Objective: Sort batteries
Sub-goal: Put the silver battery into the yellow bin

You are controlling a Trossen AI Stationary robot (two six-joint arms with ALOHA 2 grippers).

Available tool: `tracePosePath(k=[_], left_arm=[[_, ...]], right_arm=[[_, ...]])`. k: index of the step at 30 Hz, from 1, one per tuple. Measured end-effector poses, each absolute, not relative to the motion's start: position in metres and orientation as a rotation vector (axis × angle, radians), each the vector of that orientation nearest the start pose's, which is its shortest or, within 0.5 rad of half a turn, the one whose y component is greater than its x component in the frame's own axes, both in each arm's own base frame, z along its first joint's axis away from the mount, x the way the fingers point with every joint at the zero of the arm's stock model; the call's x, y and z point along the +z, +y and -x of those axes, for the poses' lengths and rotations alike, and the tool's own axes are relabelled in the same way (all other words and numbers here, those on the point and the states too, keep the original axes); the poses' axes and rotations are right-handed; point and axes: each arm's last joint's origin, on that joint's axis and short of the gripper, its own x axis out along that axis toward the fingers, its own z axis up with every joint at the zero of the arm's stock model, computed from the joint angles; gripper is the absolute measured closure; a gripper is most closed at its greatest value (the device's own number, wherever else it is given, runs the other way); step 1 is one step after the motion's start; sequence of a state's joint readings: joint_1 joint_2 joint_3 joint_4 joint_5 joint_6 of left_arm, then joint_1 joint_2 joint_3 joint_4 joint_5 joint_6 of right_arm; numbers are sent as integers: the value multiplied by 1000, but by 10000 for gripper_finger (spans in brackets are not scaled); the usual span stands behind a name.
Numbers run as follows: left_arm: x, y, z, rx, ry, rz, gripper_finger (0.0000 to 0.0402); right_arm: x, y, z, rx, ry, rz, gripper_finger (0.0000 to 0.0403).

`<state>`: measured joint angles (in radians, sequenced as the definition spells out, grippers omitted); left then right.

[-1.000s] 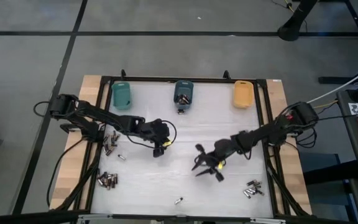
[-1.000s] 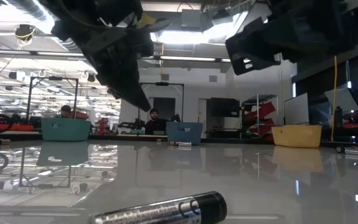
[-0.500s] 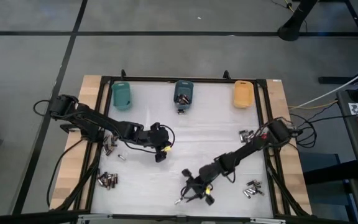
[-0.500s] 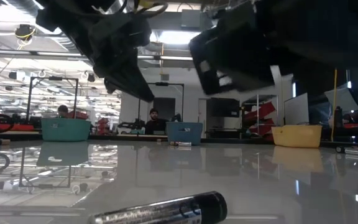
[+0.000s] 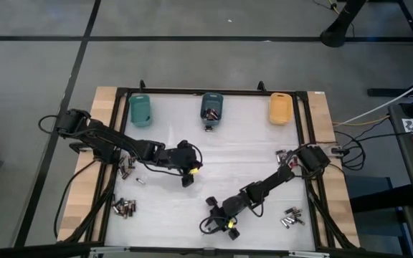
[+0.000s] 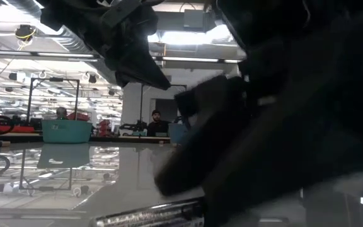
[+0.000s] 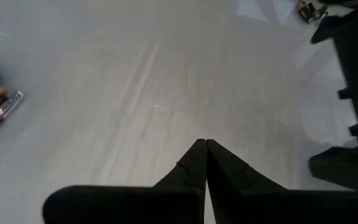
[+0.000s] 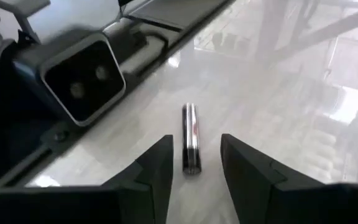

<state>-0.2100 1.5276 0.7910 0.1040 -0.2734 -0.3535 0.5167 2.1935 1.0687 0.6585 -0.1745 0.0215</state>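
A lone silvery battery [image 8: 191, 138] with a black end lies on the white table near its front edge; the low view shows it close up [image 6: 149, 214]. My right gripper [image 8: 191, 163] is low over it and open. One finger stands on each side of the battery's near end, with a gap on both sides. My left gripper [image 5: 187, 177] hangs shut over the table's middle, holding nothing. Teal [image 5: 140, 110], blue [image 5: 211, 107] and orange [image 5: 280, 109] bins stand along the far edge.
Piles of batteries lie at the left [image 5: 126, 165], near left [image 5: 124, 208], near right [image 5: 291, 217] and right [image 5: 282, 154]. One battery lies in front of the blue bin [image 5: 209, 128]. A camera block [image 8: 82, 81] and the frame rail stand just beyond the lone battery.
My right gripper has swept from the table's middle toward the near edge and leftward. It has sunk until its fingers straddle the lone battery, with the gap between them unchanged. My left gripper has tipped up slightly and stayed shut. The battery has not moved.
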Motion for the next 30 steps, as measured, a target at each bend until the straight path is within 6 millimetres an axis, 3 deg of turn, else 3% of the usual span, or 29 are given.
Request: tracePosePath(k=[6, 11, 18, 23, 30], left_arm=[[191, -57, -303, 161, 590, 170, 401], [191, -56, -303, 191, 582, 211, 401], [188, -53, -301, 216, 614, 240, 401], [197, -50, -301, 278, 549, 126, 401], [222, -24, -285, 388, 439, -22, 401]], right_arm=[[70, 212, -363, 670, 488, 65, 297], [69, 208, -365, 658, 498, 63, 381], [74, 188, -370, 708, 543, -7, 383], [88, 154, -366, 678, 580, 5, 383], [125, 70, -348, 484, 615, 7, 383]])
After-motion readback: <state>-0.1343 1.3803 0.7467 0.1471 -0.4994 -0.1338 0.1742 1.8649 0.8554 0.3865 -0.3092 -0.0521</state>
